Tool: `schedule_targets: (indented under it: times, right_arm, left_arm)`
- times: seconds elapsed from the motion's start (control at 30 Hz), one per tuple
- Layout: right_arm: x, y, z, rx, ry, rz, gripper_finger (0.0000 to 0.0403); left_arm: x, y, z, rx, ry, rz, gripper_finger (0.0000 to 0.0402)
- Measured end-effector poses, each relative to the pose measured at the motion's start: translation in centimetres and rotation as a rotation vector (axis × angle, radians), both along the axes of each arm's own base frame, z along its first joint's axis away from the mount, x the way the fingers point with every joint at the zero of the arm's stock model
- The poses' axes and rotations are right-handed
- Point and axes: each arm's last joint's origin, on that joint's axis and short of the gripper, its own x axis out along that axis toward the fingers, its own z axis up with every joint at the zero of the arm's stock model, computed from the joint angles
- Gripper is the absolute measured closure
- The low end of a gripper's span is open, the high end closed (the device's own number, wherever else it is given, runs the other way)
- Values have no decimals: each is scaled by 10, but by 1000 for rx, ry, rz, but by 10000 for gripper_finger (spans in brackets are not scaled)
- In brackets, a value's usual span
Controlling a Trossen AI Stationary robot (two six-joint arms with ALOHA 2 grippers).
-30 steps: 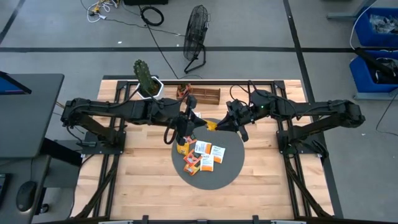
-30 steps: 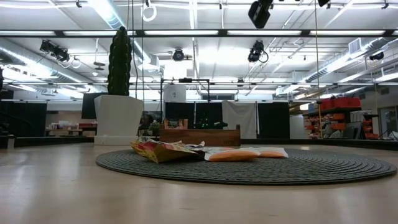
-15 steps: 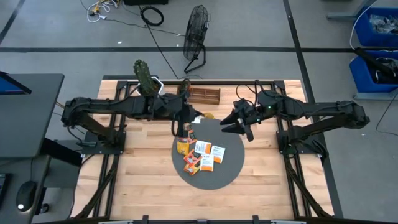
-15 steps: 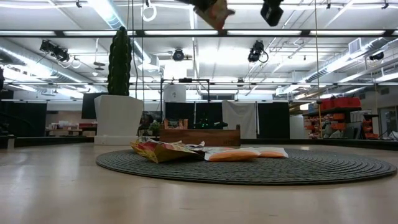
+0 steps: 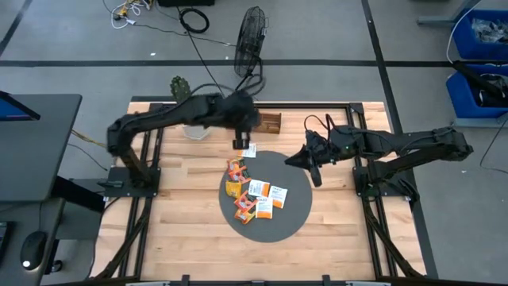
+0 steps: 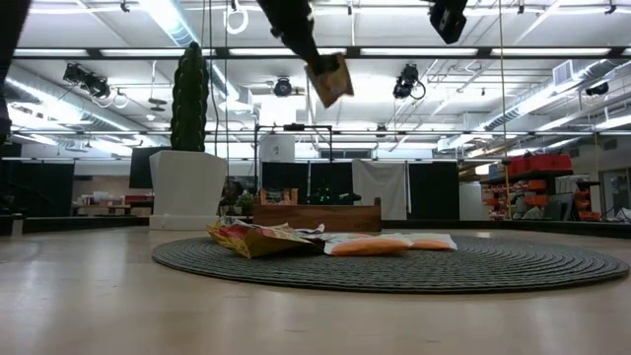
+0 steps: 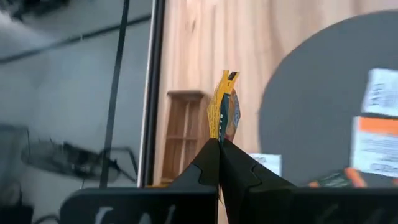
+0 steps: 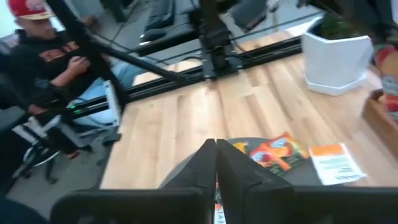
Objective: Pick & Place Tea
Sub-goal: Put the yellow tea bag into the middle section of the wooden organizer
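A heap of tea sachets (image 5: 254, 199), orange, white and red, lies on the grey disc (image 5: 278, 222); one white sachet (image 5: 249, 150) lies at the disc's far rim. My left gripper (image 5: 240, 144) hangs above that rim, near the wooden tray (image 5: 263, 121), shut on a yellow-orange sachet (image 7: 224, 112). The low view shows this sachet (image 6: 330, 79) high above the table. My right gripper (image 5: 289, 161) hovers shut over the disc's far right edge, with nothing in it (image 8: 216, 149). My left gripper pinches one end of the yellow-orange sachet (image 7: 219, 135) between its two fingertips. The fingers slant downward. The sachet sticks out past them, shown edge-on in the left wrist view. In the low view it hangs tilted below the fingers (image 6: 299, 35), lifted clear of everything.
A white pot with a cactus (image 5: 184, 99) stands at the far left corner, partly under the left arm. A floor fan (image 5: 251, 40) stands beyond the far edge. A seated person (image 8: 56, 62) shows beyond the table. Bare wood lies near and left of the disc.
The two grippers, which met at the yellow-orange sachet above the disc's far edge, have parted. My right gripper opened, drew back toward the right edge and shut with nothing in it. My left arm swung and turned, carrying the sachet toward the far edge and the tray.
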Motion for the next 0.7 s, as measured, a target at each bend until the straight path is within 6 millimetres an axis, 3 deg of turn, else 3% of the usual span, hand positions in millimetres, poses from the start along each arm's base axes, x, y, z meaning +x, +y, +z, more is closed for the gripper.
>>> schedule_targets:
  times: [0.17, 0.4, 0.7]
  right_arm:
    - [0, 0, 0, -4, 3, -10, 396]
    - [0, 0, -1, -10, 10, -8, 399]
    - [0, 0, -1, -6, 10, -10, 401]
  left_arm:
    - [22, 33, -16, -24, 100, 64, 399]
    - [49, 63, -50, -49, 207, 103, 400]
    - [60, 98, -107, -82, 346, 161, 400]
